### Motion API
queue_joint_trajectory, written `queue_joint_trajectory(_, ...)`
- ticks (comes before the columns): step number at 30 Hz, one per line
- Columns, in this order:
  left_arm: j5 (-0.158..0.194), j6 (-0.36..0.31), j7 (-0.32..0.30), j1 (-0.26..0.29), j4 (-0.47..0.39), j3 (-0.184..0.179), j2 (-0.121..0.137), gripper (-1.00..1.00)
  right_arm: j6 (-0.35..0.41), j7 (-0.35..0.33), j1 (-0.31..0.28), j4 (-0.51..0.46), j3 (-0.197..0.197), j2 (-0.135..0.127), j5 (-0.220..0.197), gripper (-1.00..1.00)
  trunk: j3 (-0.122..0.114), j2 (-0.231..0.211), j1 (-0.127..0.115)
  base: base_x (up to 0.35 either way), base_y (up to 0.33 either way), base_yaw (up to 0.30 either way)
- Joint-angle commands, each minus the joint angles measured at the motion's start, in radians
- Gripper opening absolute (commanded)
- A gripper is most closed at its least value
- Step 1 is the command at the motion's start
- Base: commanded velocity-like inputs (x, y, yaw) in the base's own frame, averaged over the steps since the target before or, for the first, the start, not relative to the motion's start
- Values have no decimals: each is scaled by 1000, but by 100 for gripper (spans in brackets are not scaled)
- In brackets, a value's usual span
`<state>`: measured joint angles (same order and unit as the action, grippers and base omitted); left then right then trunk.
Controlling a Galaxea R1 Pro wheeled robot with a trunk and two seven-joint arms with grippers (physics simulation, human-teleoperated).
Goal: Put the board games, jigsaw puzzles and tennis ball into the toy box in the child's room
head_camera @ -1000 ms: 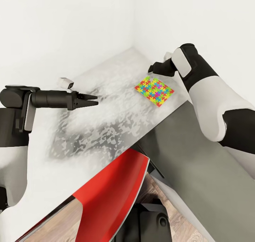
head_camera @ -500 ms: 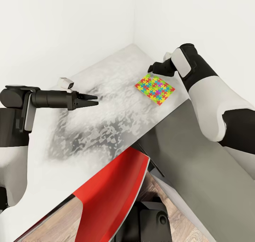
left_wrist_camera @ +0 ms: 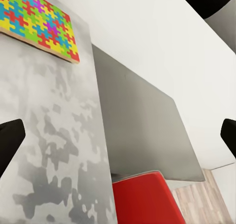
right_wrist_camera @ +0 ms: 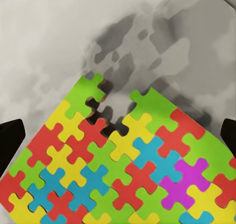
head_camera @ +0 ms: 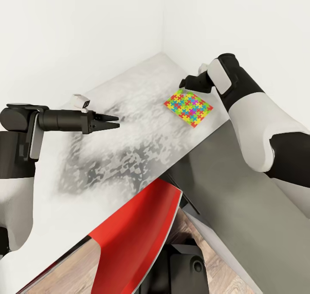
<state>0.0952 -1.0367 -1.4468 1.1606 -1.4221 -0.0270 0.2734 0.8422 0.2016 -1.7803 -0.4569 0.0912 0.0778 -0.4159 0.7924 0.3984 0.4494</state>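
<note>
Mottled light-grey table (head_camera: 129, 134) fills the head view, where one jigsaw puzzle (head_camera: 188, 109) lies flat near the far corner, the right gripper (head_camera: 184, 82) hovers at its far edge with its opening impossible to judge, and the left gripper (head_camera: 113, 121) hangs well apart over the middle, fingers wide open and empty. Left wrist view: the puzzle (left_wrist_camera: 39, 24) sits far off on the table's (left_wrist_camera: 49, 150) top, dark fingertips (left_wrist_camera: 9, 140) spread wide at both frame edges, a red chair (left_wrist_camera: 147, 199) below. Right wrist view: the puzzle (right_wrist_camera: 123, 165) lies directly under widely parted, empty fingertips (right_wrist_camera: 10, 138).
</note>
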Motion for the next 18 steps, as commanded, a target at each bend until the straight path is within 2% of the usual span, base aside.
queue_joint_trajectory(1,5,-11,0,1,0,-2,1,100,2,8,-1,0,5,0,-11,100,2,2,1,0,0,0)
queue_joint_trajectory(18,5,-11,0,1,0,-2,1,100,0,10,-1,4,4,3,-11,100,9,2,1,0,0,0)
